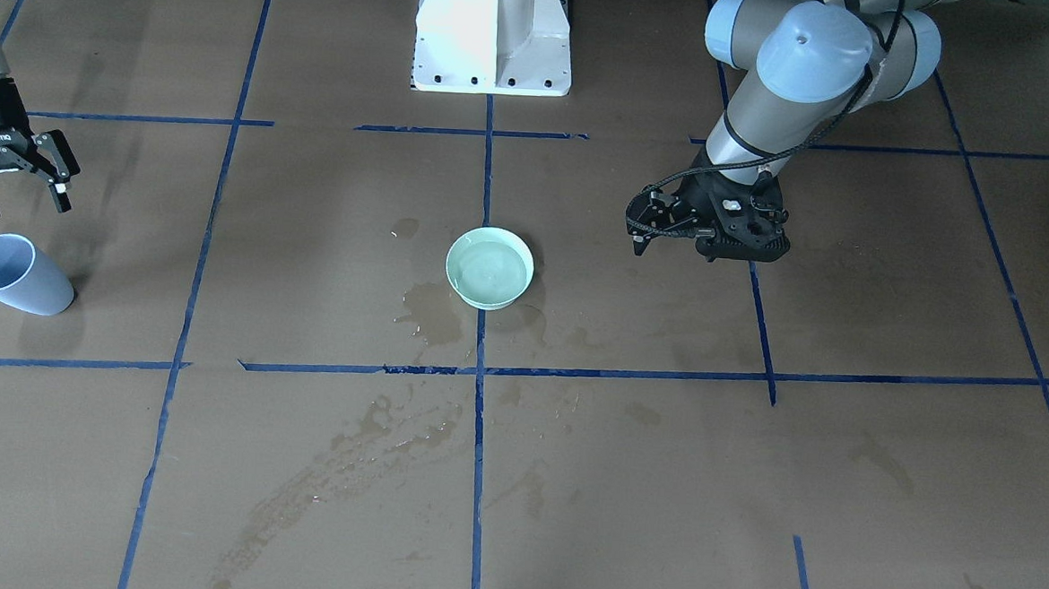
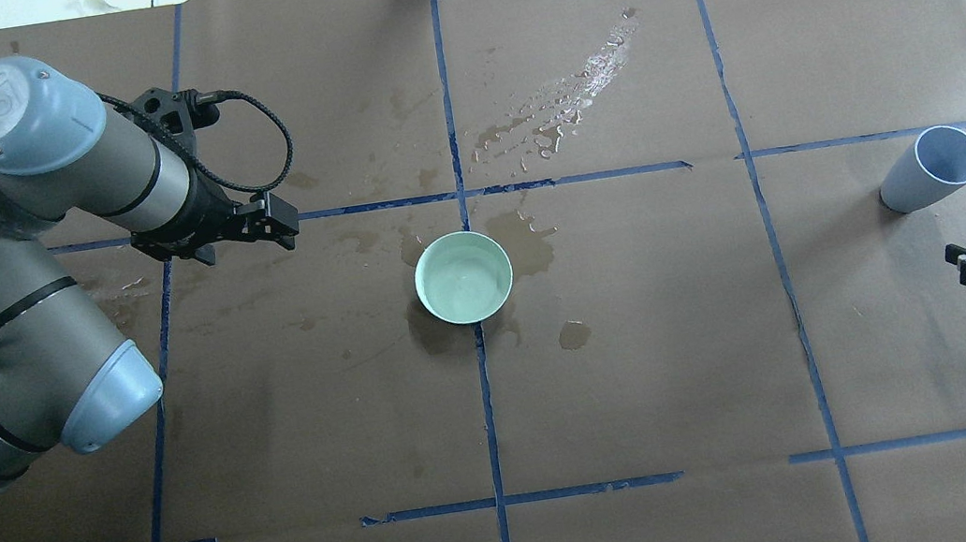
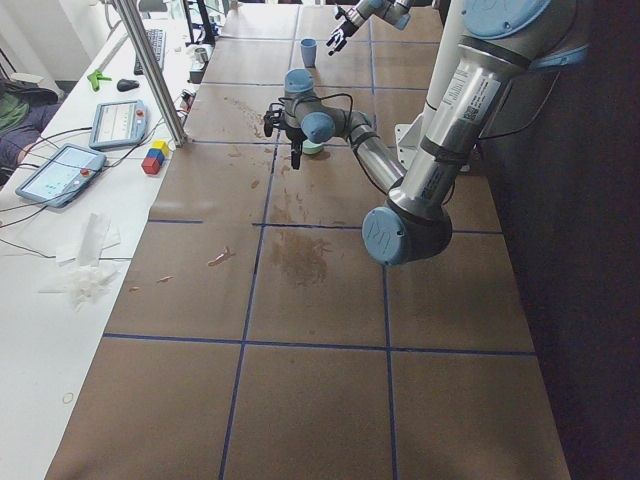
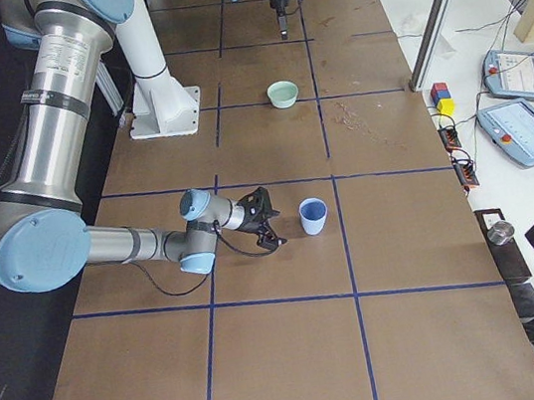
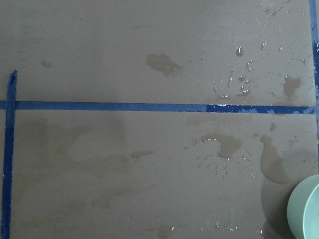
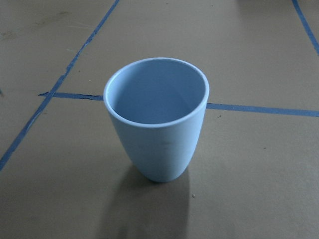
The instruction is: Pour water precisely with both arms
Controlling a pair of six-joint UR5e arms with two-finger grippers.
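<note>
Water (image 2: 466, 281) pools in green bowl (image 2: 469, 318), bench centre. Overhead: right end effector (image 1: 26, 208) released, blue cup (image 2: 927, 171) at its 11 o'clock. Left end effector (image 2: 274, 227), bowl's 10 o'clock, open and empty.

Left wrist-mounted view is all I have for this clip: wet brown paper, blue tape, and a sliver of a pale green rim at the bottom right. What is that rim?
Observer: It is a pale green bowl, upright, with a glossy sheen of water inside.
Operator: Is the arm carrying my camera holding anything?
Observer: No. The left gripper hangs beside the bowl, apart from it, with nothing in it.
Operator: Then where is the pouring vessel?
Observer: A pale blue cup stands upright at the robot's far right. The right gripper is open just short of it, not touching.
</note>
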